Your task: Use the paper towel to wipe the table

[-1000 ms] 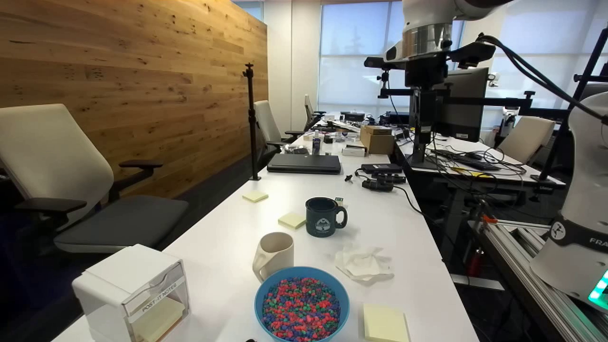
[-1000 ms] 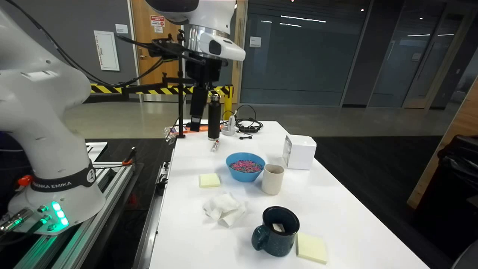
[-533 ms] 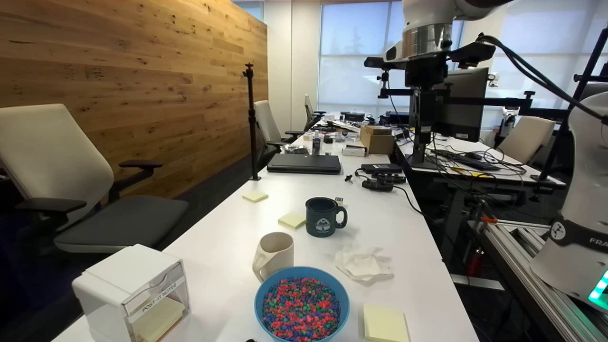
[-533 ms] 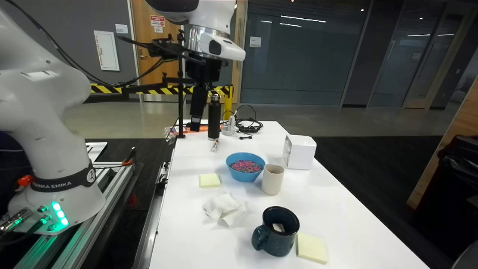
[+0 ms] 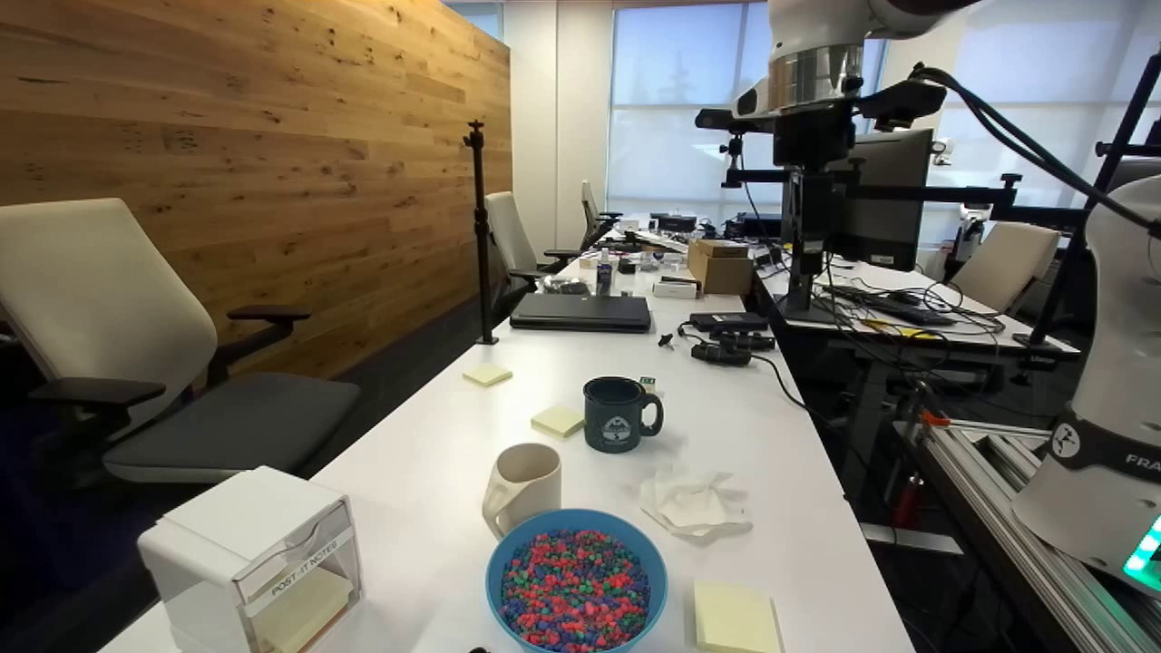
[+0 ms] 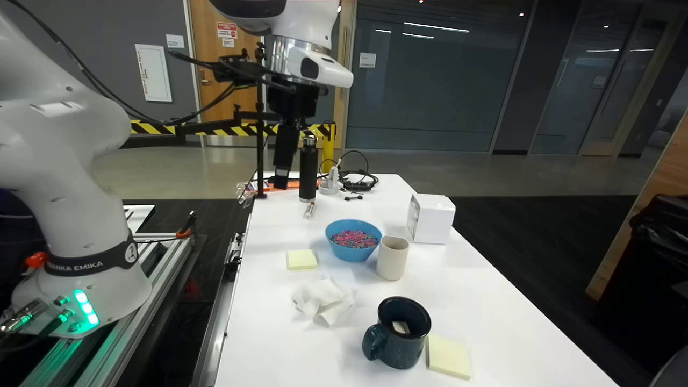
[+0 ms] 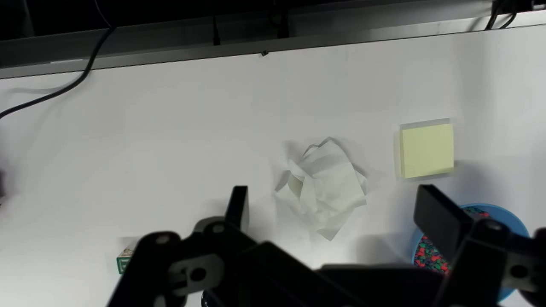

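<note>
The paper towel is seen lying crumpled on the white surface, well below the raised gripper in both exterior views. In the wrist view the gripper's two fingers are spread wide, with the towel framed in the gap; nothing is held by them. Near the towel a yellow note pad is laid flat, and close to that pad is placed a blue bowl filled with small red, green and blue pieces. A cream mug is stood upright just beside the bowl; whether the two touch cannot be told. A dark mug is also set upright, with a second note pad just beside it and a third note pad farther off. In the wrist view a small block is partly covered by the gripper. In an exterior view, yellow notes are contained in a white dispenser labelled "POST-IT NOTES".
</note>
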Controlling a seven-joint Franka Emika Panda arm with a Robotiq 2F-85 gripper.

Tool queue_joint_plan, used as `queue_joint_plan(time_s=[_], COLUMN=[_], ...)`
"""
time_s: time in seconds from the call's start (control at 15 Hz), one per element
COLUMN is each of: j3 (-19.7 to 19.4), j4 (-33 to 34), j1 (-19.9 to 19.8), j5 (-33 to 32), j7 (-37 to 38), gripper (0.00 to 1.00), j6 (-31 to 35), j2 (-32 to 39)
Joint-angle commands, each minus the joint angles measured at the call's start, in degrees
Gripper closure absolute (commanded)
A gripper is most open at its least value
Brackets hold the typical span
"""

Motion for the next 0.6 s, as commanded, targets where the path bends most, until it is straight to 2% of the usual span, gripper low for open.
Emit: queue_joint_plan(time_s=[0.0, 0.27, 0.53], j3=[0.30, 2.68, 7.53], j4=[-0.32, -1.15, -1.26], j1=[-0.38, -0.41, 0.73], j5=[-0.51, -1.40, -1.29], j7=[0.58, 4.67, 11.17], gripper=[0.00, 0.00, 0.00], j6=[0.69, 3.82, 9.74], j2=[-0.82, -2.73, -2.16])
